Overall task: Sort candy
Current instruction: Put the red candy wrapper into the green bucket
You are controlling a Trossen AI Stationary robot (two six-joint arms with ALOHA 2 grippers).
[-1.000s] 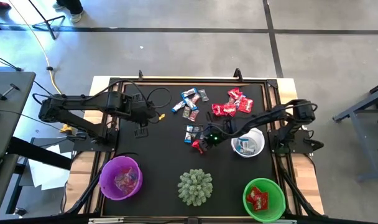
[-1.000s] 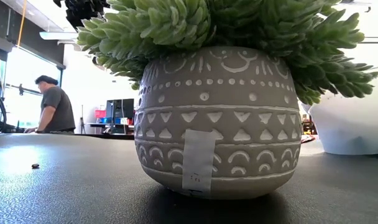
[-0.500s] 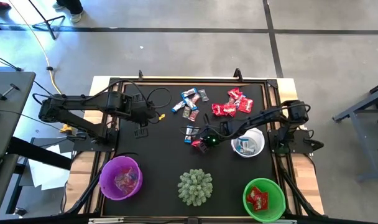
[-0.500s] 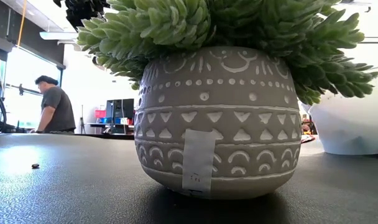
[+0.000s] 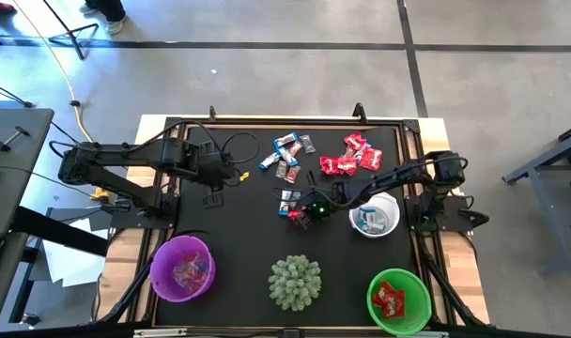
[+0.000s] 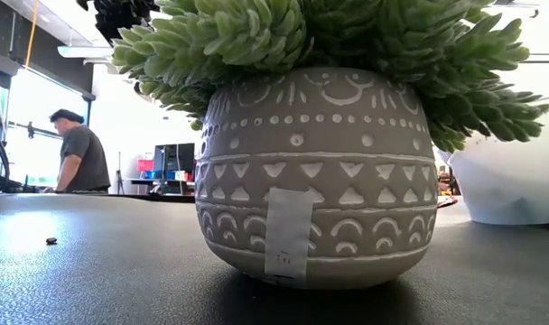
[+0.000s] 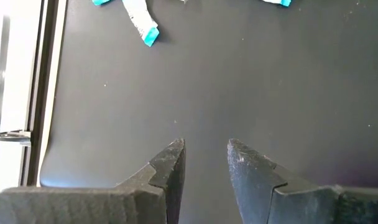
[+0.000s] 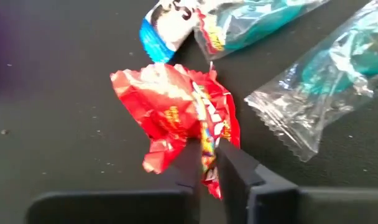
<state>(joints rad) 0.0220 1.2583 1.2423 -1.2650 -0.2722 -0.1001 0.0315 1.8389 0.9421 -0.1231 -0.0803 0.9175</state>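
Loose candy lies on the black mat: a red heap (image 5: 351, 155), blue-and-white pieces (image 5: 287, 150) and a few more (image 5: 287, 197) near the middle. My right gripper (image 5: 300, 215) (image 8: 207, 152) reaches in from the right and is shut on one red candy (image 8: 176, 109), which has clear and blue-white wrappers (image 8: 319, 93) lying beside it. My left gripper (image 5: 213, 198) (image 7: 206, 155) hovers open over bare mat at the left. A blue-and-white piece (image 7: 142, 22) lies farther off. My right gripper pinches the red candy's crumpled wrapper edge (image 8: 207, 134) between its two fingers. The fingers slant down from the table's right side. The rest of the wrapper spreads out ahead of the fingers on the mat.
A purple bowl (image 5: 182, 268) sits near left, a white bowl (image 5: 375, 217) under my right arm, and a green bowl (image 5: 398, 300) with red candy near right. A potted spiky plant (image 5: 295, 282) (image 6: 311, 171) stands at the near middle. A person (image 6: 76, 158) is in the room behind.
My right arm has sunk a little, bringing its gripper down onto the red candy near the table's middle. The candy heaps and bowls lie as before.
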